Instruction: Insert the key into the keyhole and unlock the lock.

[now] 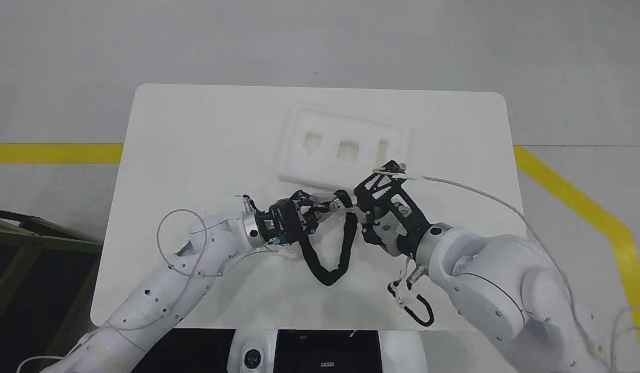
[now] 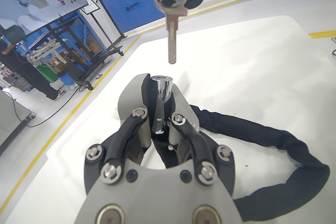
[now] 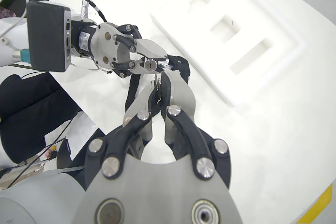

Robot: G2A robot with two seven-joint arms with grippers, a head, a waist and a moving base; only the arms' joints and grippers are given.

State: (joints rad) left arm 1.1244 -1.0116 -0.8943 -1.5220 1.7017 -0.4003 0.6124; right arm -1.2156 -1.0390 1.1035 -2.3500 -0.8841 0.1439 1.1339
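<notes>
My left gripper is shut on the chrome cylinder of the lock, whose keyhole end faces outward. The lock's black fabric-covered chain loops over the white table. My right gripper is shut on the key's head, and the silver key points blade-first at the keyhole with a short gap between tip and cylinder. In the top view the two grippers meet near the table's middle, left gripper facing right gripper, with the chain hanging toward the front edge.
A white foam tray with three rectangular recesses lies just behind the grippers. A thin grey cable runs from the right wrist across the table. The table's front edge is close below the chain loop.
</notes>
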